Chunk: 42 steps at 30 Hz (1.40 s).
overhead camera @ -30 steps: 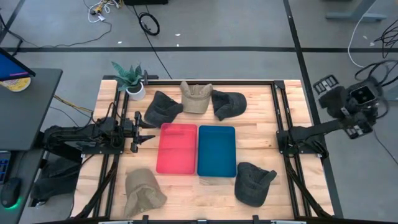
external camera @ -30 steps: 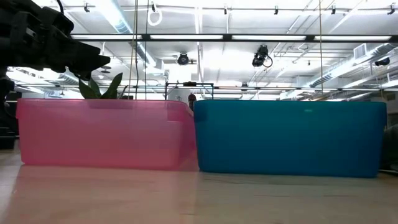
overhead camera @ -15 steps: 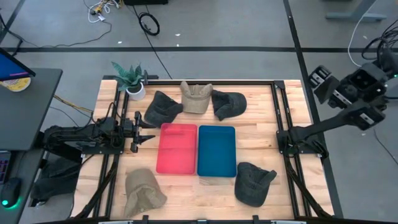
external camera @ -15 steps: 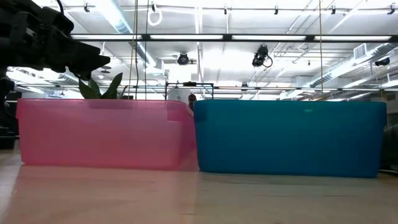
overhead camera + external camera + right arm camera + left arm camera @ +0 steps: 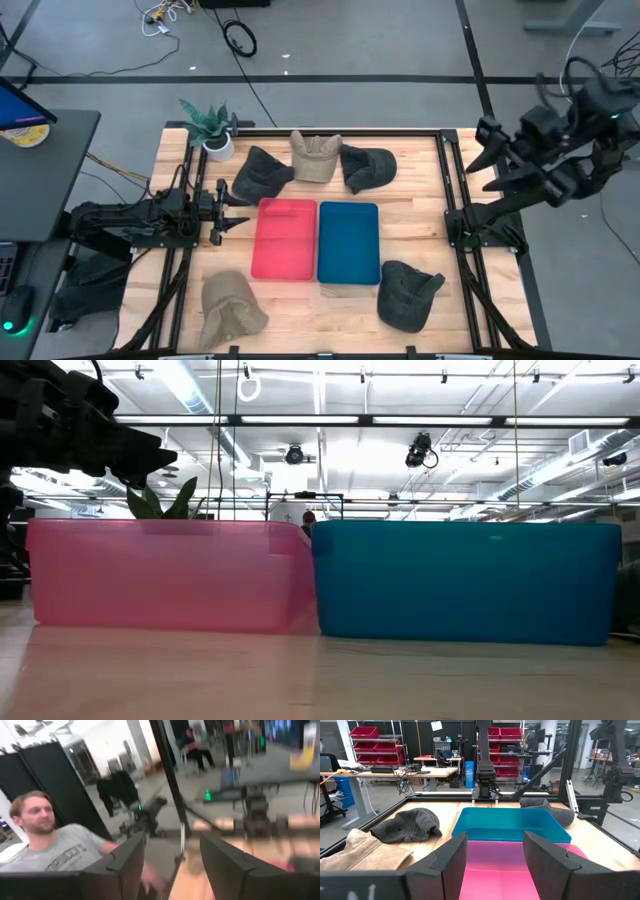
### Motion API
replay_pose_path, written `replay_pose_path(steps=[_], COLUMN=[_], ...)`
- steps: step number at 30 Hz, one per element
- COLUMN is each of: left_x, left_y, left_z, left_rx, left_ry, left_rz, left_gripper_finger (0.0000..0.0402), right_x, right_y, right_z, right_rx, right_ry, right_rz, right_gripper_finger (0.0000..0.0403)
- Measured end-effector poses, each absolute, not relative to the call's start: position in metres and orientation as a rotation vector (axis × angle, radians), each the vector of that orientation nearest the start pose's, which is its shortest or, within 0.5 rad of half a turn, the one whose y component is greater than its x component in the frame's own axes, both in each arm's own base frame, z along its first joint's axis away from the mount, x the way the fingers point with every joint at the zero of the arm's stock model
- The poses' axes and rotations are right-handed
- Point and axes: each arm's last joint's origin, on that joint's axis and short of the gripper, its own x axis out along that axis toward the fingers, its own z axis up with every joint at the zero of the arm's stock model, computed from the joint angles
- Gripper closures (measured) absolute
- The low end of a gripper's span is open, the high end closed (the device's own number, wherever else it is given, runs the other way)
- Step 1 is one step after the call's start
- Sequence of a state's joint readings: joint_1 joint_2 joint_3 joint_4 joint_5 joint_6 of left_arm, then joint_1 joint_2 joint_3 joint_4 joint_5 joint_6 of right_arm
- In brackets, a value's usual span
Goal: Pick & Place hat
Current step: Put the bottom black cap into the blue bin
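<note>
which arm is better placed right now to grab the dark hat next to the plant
Left. The left pincer sits open over the table beside the pink bin, close to that dark hat. The right pincer is raised off the table's right edge.

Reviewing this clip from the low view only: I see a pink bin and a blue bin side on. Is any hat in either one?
Observer: No. From above, the pink bin and the blue bin are both empty.
Operator: Where are the hats?
Observer: Five lie on the table. In the high view, a back dark hat, a back tan hat and a second back dark hat are above the bins. A front tan hat is lower left and a front dark hat lower right.
Operator: And the arms?
Observer: The left arm lies beside the pink bin. The right arm is raised off the table's right side. Both have their jaws open and hold nothing.
</note>
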State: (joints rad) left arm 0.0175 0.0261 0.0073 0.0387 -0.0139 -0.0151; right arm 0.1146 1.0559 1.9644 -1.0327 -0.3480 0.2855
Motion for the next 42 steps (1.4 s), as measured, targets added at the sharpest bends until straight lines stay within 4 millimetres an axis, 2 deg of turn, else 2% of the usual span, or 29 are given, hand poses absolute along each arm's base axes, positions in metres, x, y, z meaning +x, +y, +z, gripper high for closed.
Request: replay_pose_path(steps=[9,17,22,27,32,42], left_x=[0.099,0.099,0.099,0.099,0.099,0.099], left_y=[0.002,0.002,0.002,0.002,0.002,0.002], left_z=[0.168,0.168,0.168,0.168,0.168,0.168], left_rx=[-0.015,-0.015,-0.015,-0.015,-0.015,-0.015], left_ry=[-0.02,-0.02,-0.02,-0.02,-0.02,-0.02], left_rz=[0.032,0.032,0.032,0.032,0.032,0.032], left_gripper_finger=[0.0204,0.0204,0.0204,0.0204,0.0204,0.0204], right_x=[0.11,0.155,0.179,0.198,0.211,0.21], right_y=[0.019,0.024,0.035,0.054,0.081,0.138], right_z=[0.526,0.508,0.493,0.477,0.465,0.439], right_rx=[0.381,0.459,0.494,0.491,0.478,0.482], right_ry=[0.46,0.639,0.775,0.892,0.964,1.143], right_rz=[0.241,0.173,0.135,0.061,0.052,-0.063], right_gripper_finger=[0.0206,0.0206,0.0206,0.0206,0.0206,0.0206])
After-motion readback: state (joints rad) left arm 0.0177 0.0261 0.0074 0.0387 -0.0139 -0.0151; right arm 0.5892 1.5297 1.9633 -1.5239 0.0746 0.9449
